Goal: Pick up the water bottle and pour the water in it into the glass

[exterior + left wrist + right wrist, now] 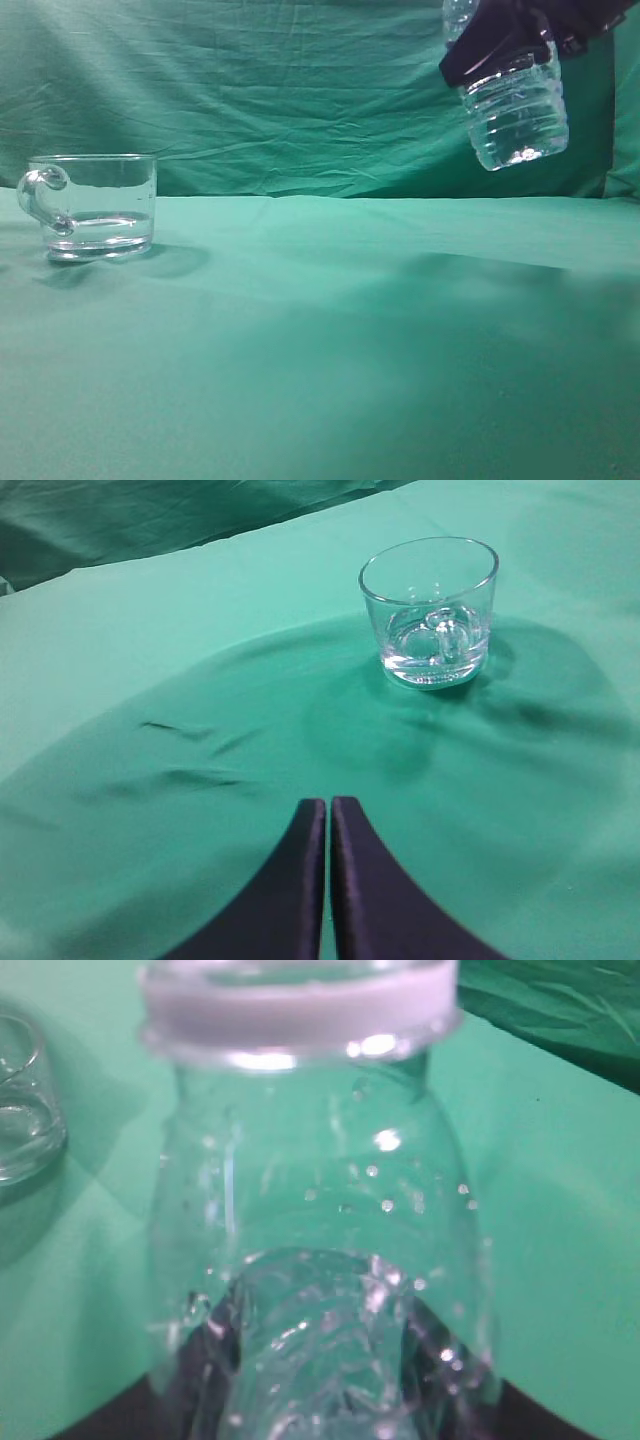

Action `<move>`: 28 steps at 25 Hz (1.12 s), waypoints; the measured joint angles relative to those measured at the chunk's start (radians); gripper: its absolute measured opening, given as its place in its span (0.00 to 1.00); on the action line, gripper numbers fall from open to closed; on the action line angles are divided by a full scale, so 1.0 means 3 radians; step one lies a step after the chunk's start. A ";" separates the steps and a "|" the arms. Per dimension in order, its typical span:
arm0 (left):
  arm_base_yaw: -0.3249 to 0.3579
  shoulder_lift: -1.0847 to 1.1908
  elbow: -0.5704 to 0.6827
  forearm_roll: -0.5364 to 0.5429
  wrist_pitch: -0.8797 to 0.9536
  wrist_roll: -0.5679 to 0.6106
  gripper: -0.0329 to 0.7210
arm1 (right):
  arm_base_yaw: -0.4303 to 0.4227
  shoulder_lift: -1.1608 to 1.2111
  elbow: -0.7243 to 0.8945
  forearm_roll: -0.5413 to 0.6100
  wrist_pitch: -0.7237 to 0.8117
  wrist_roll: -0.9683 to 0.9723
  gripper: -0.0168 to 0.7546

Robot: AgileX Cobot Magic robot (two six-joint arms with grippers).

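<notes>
My right gripper (500, 45) is shut on the water bottle (515, 110), a clear ribbed plastic bottle held high above the table at the top right, tilted slightly. In the right wrist view the water bottle (320, 1220) fills the frame, its white neck ring at the top and droplets inside. The glass (95, 205), a clear mug with a loop handle, stands on the green cloth at the left with a little water (100, 222) in its bottom. It also shows in the left wrist view (430, 610) and at the right wrist view's left edge (25, 1100). My left gripper (328, 810) is shut and empty, well above the cloth short of the glass.
A green cloth (320, 340) covers the table and hangs as a backdrop (250, 90). Small wrinkles (190, 750) lie in the cloth left of the left gripper.
</notes>
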 joint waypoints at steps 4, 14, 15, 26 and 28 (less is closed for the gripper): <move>0.0000 0.0000 0.0000 0.0000 0.0000 0.0000 0.04 | -0.0007 0.0401 -0.0006 0.0518 -0.0295 -0.0592 0.45; 0.0000 0.0000 0.0000 0.0000 0.0000 0.0000 0.04 | -0.0020 0.0714 0.0430 0.1462 -0.1231 -0.1755 0.45; 0.0000 0.0000 0.0000 0.0000 0.0000 0.0000 0.04 | -0.0021 0.0714 0.0463 0.1519 -0.1231 -0.1770 0.45; 0.0000 0.0000 0.0000 0.0000 0.0000 0.0000 0.04 | -0.0029 0.0828 0.0493 0.1666 -0.1250 -0.1629 0.45; 0.0000 0.0000 0.0000 0.0000 0.0000 0.0000 0.04 | -0.0029 0.0841 0.0498 0.1680 -0.1301 -0.1540 0.52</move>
